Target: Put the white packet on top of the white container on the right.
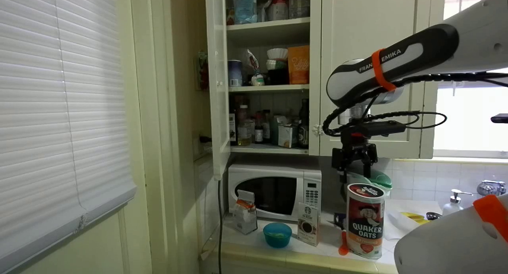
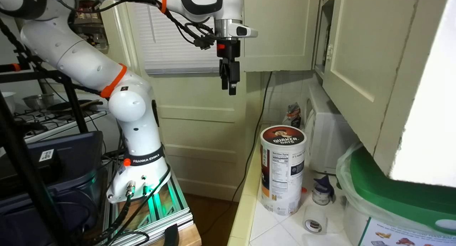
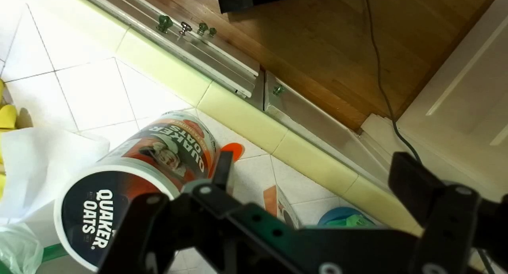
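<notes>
The white container is the tall Quaker Oats canister with a red-and-dark label, upright on the counter in both exterior views (image 1: 366, 226) (image 2: 283, 178). In the wrist view the canister (image 3: 166, 147) shows at the lower left, its flat lid bare. No thin white sachet can be made out; the white packet stands on the counter before the microwave. My gripper (image 1: 354, 178) points down, higher than the canister lid. It also hangs in an exterior view (image 2: 228, 90), left of and above the canister. In the wrist view the gripper (image 3: 313, 159) has its fingers wide apart with nothing between them.
A white Starbucks box (image 1: 308, 225), a blue bowl (image 1: 277, 235) with green contents and a white-and-orange bag (image 1: 244, 215) stand before the microwave (image 1: 313, 174). An orange spoon (image 1: 343, 245) lies beside the canister. The cabinet door (image 1: 217, 87) hangs open. A green-lidded bin (image 2: 388, 189) stands nearby.
</notes>
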